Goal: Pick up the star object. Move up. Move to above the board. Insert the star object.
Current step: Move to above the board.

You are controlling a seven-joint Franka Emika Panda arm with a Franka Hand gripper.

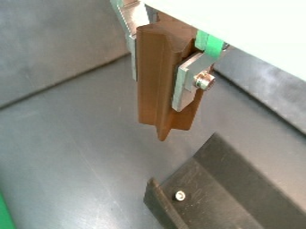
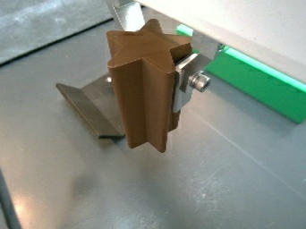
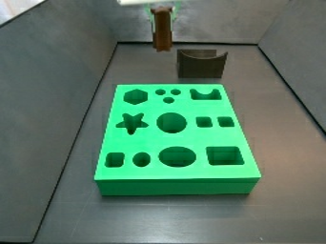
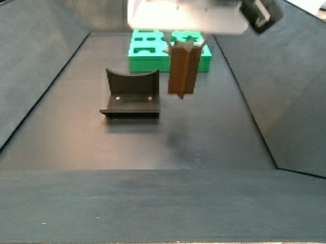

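Dark grey worktop (image 3: 166, 214) carries the board (image 3: 178, 181) and the fixture (image 3: 200, 64). Pincer (image 2: 153, 79) is pinching the star (image 2: 146, 89) near its top; in both side views the star (image 4: 185, 69) hangs clear of the worktop, long axis vertical. Board lies well apart from the star, beyond the fixture; its star hole (image 3: 130, 121) sits at one long edge. Judgement: lift done, traverse to the board pending.

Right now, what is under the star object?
The claw holds the star object in the air. Under it lies only bare grey floor, with the fixture beside. Nothing there is covered.
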